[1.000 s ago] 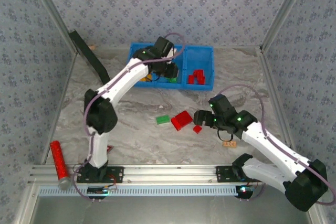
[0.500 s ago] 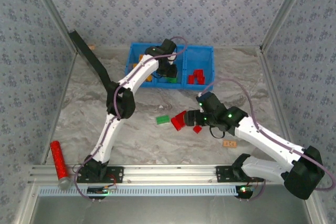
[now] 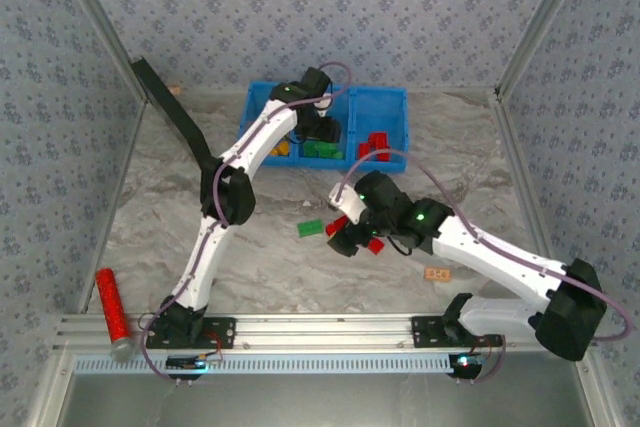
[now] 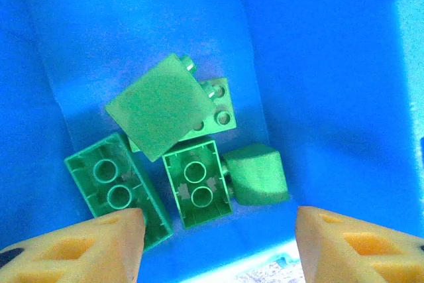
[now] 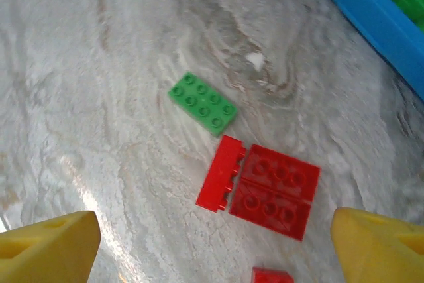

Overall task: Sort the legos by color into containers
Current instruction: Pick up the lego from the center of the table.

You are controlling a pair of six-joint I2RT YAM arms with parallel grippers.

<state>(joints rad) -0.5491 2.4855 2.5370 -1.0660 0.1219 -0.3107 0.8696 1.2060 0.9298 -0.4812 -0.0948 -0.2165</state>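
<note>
Left claw [image 4: 215, 240] is wide with nothing between the tips, and hangs over the middle compartment of the bin [image 4: 331, 64]. Both fingertips are cut off by the bottom edge. Below it is a heap of green bricks [image 4: 162, 107]. One is smooth-faced and tilted on a studded one that is mostly hidden. Two lie upside down, hollow sides up, and one is curved.

From above, the left arm covers much of that compartment. Yellow bricks [image 3: 281, 148] peek out in the left compartment, count unclear. Red bricks [image 3: 375, 144] sit in the right compartment, too small to count.

Right claw [image 5: 215, 250] is wide and empty, over the surface [image 5: 99, 97] in front of the bin, with its tips cropped at the lower corners. Under it lie a flat green brick [image 5: 202, 103] and a red pair [image 5: 262, 187] touching side by side. A small red brick [image 5: 271, 275] is cut by the bottom edge. From above, the right claw hides most of the red pair.

Tan tile [image 3: 437, 273] lies near the right arm, markings unreadable.
</note>
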